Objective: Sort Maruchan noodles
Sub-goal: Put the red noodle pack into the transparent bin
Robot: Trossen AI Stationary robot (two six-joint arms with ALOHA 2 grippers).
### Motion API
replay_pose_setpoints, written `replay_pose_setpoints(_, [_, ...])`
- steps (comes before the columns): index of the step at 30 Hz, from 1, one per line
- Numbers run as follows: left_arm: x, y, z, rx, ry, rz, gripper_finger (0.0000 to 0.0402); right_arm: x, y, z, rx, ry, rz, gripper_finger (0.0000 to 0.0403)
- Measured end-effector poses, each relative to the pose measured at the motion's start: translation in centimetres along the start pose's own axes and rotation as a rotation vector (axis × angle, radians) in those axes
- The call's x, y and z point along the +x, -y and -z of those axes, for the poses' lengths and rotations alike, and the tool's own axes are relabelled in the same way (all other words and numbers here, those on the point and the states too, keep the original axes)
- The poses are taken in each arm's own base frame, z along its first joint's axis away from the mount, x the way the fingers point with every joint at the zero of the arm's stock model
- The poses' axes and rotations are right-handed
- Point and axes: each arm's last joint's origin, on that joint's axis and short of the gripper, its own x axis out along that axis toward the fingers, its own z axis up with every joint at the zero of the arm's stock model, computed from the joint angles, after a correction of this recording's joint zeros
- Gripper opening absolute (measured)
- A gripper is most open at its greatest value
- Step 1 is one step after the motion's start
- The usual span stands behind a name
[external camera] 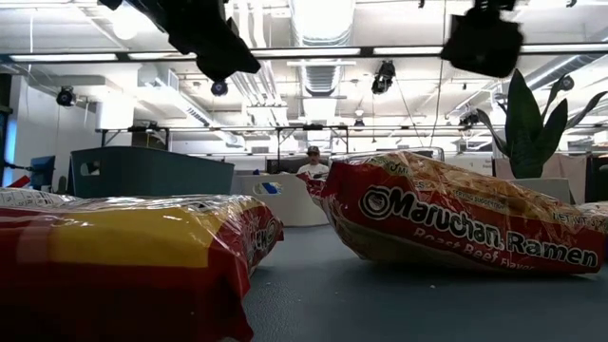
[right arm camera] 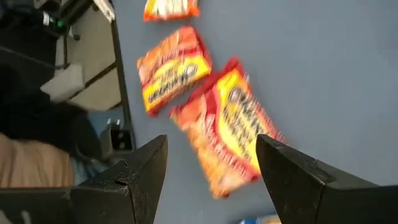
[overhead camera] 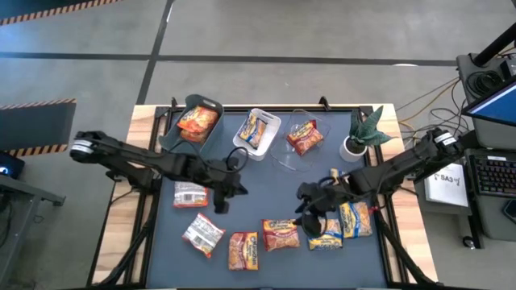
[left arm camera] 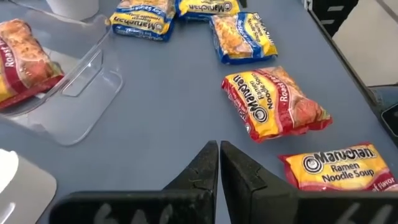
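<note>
Near the potted plant (overhead camera: pixel 361 133), the right gripper (overhead camera: pixel 309 211) hangs over the table (overhead camera: pixel 266 189) with its fingers apart, holding nothing. A red and yellow noodle packet (overhead camera: pixel 280 234) lies just below it. The left gripper (overhead camera: pixel 227 192) waits farther from the plant, fingers pressed together and empty. Three bins beside the plant each hold at least one packet.
</note>
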Motion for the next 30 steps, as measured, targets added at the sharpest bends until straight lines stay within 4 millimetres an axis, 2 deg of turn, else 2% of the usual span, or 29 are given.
replay_pose_setpoints(3, [0.4, 0.1, -0.1, -0.005, 0.015, 0.002, 0.0000, 0.6, -0.7, 1.0, 0.032, -0.030, -0.007, 0.0216])
replay_pose_setpoints(6, [0.8, 0.2, 0.0, -0.022, 0.012, 0.006, 0.0000, 1.9, -1.3, 1.8, 0.051, -0.072, 0.010, 0.0179])
replay_pose_setpoints(12, [1.6, 1.3, 0.2, -0.044, 0.002, 0.037, 0.0000, 5.0, -2.7, 1.9, 0.050, -0.155, 0.021, 0.0104])
replay_pose_setpoints(18, [3.4, 3.4, 0.9, -0.042, -0.020, 0.090, 0.0000, 8.3, -3.3, 1.9, -0.032, -0.215, 0.086, 0.0053])
replay_pose_setpoints(24, [4.7, 5.6, 1.9, -0.009, -0.062, 0.138, 0.0000, 11.7, -2.6, 2.5, -0.102, -0.244, 0.168, 0.0028])
replay_pose_setpoints(30, [4.7, 6.5, 1.9, -0.002, -0.038, 0.130, 0.0000, 12.7, -1.7, 2.5, -0.126, -0.246, 0.288, 0.0027])
